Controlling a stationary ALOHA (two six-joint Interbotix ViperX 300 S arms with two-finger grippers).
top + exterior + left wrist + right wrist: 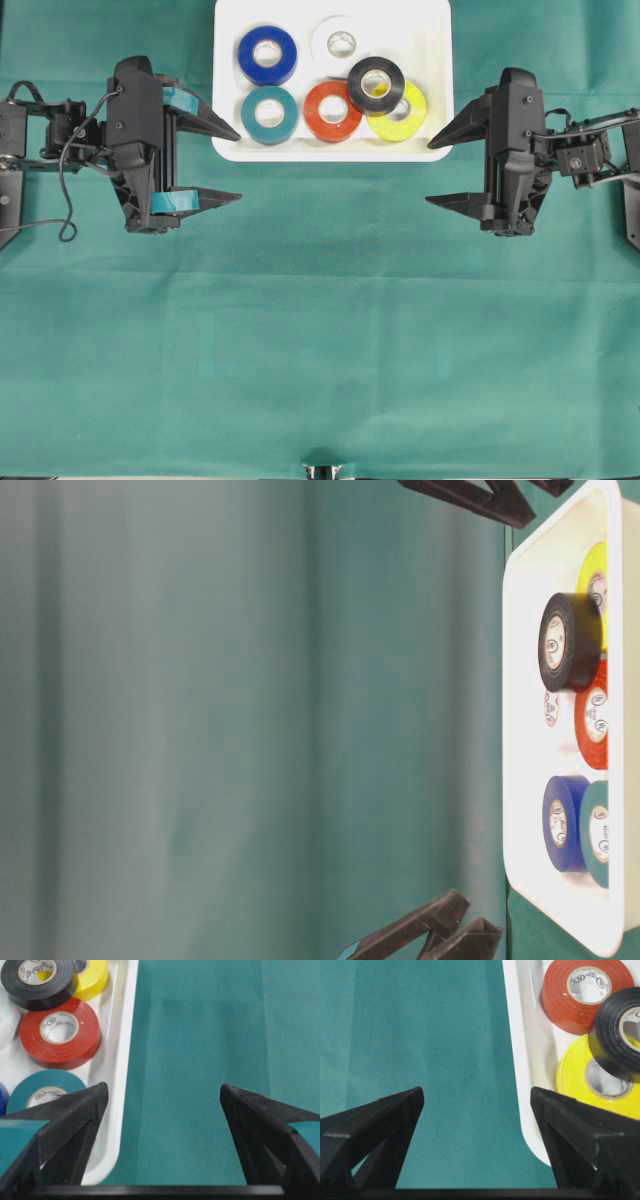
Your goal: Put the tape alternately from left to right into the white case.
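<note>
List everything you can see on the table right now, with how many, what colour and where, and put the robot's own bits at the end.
white case: one, white, top middle of the overhead view, on the cloth.
blue tape: one, blue, far left of the case.
white tape: one, white, far middle of the case.
teal tape: one, teal, near left of the case.
red-orange tape: one, red-orange, near middle of the case.
yellow tape: one, yellow, near right of the case.
black tape: one, black, lying partly on top of the yellow tape.
green cloth: one, teal green, covering the table.
left gripper: one, black with teal tape on its fingers, left of the case, open, empty.
right gripper: one, black, right of the case, open, empty.
</note>
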